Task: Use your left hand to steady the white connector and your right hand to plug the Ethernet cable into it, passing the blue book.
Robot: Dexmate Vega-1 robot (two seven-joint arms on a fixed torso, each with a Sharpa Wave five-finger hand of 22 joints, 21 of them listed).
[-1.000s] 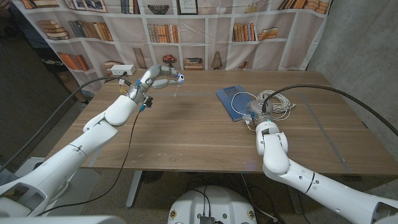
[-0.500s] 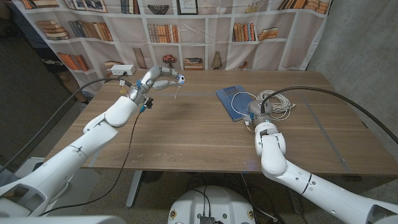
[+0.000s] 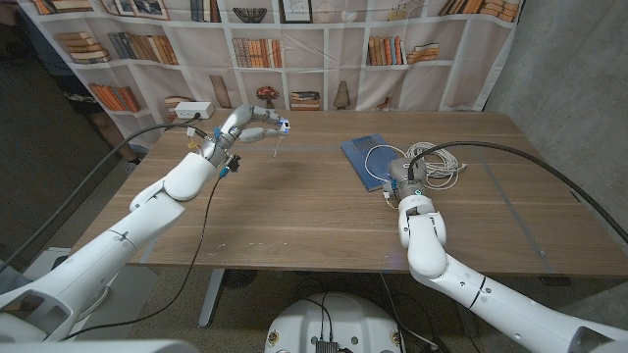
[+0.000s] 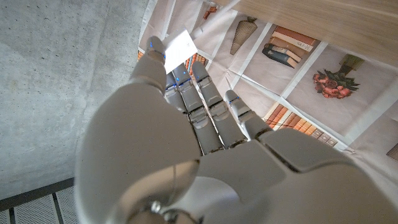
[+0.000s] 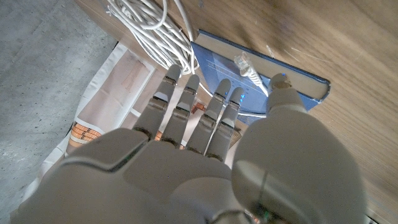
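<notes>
Left robot hand (image 3: 250, 123): raised near the desk's far left corner, fingers stretched out; a small white piece, likely the white connector (image 4: 177, 47), pinched between thumb and fingertips in the left wrist view.
Right robot hand (image 3: 404, 180): just at the near edge of the blue book, fingers apart and reaching over the cover; nothing gripped.
Ethernet cable (image 3: 432, 160): white coil lying partly on the book and partly on the desk (image 3: 294, 216) beside it, toward the far right; free end with its clear plug (image 5: 244, 63) sticking out past the book's near edge, just ahead of the right thumb in the right wrist view.
Blue book (image 3: 365, 159): flat on the desk, right of centre toward the far edge.
Done: connector apparently already taken up on the left side; right robot hand brought to the cable's plug end.
Left: plug not yet grasped; cable still to be carried across, past the book, to the left side; plug still to be pushed into the connector.
Progress: early, judged from hands well apart and cable untouched.
Unclear: connector's socket direction, too small to tell.
</notes>
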